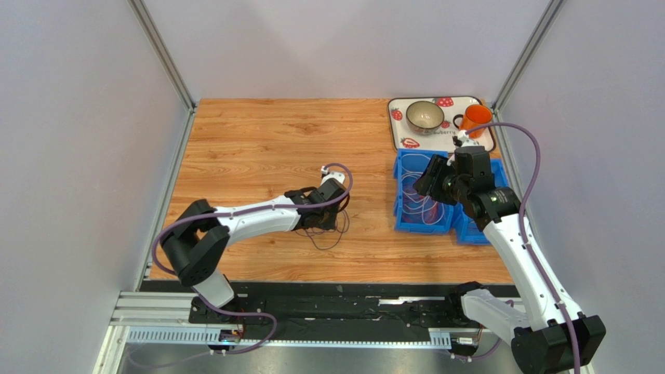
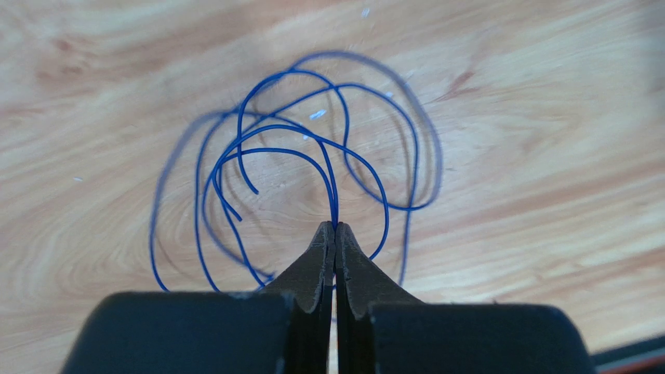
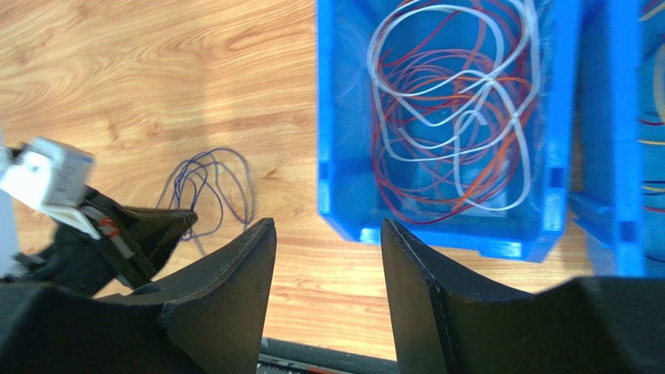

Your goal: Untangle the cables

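A thin dark blue cable (image 2: 312,140) lies in loose loops on the wooden table. My left gripper (image 2: 336,226) is shut on two strands of it, pinched at the fingertips. From above, that gripper (image 1: 332,212) sits mid-table over the cable loops (image 1: 328,238). White and orange-red cables (image 3: 453,117) lie tangled inside a blue bin (image 3: 334,117). My right gripper (image 3: 328,222) is open and holds nothing. It hangs above the table just off the bin's near left corner, and from above it (image 1: 428,181) is over the bins.
A second blue bin (image 3: 616,156) stands against the first on its right, with more wires in it. At the back right a strawberry-print tray (image 1: 402,125) carries a bowl (image 1: 424,115) and an orange cup (image 1: 474,118). Metal posts frame the table.
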Action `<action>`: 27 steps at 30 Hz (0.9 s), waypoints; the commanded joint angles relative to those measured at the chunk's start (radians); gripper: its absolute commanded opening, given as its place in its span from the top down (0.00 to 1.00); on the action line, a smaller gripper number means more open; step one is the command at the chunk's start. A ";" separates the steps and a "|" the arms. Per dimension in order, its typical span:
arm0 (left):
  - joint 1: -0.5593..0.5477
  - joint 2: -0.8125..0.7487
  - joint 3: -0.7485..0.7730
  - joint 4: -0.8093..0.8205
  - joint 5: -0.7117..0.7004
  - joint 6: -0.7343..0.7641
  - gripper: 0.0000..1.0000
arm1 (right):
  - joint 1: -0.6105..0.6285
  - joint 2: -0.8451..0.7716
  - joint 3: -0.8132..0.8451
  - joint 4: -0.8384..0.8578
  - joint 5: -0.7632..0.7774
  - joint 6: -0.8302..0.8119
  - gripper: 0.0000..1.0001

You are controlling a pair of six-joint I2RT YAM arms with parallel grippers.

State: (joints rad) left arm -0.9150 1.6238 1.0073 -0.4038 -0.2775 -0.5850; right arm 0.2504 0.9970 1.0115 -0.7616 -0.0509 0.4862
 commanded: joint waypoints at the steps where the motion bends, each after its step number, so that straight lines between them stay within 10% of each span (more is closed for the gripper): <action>1: -0.004 -0.160 0.115 -0.116 -0.009 0.042 1.00 | 0.044 -0.017 -0.011 0.071 -0.118 0.028 0.44; 27: 0.019 -0.456 0.237 -0.306 0.034 0.069 1.00 | 0.458 0.282 -0.042 0.308 -0.060 0.137 0.45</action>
State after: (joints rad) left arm -0.8978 1.2747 1.1843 -0.6830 -0.2424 -0.5327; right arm 0.6598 1.2186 0.9413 -0.5301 -0.1558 0.6056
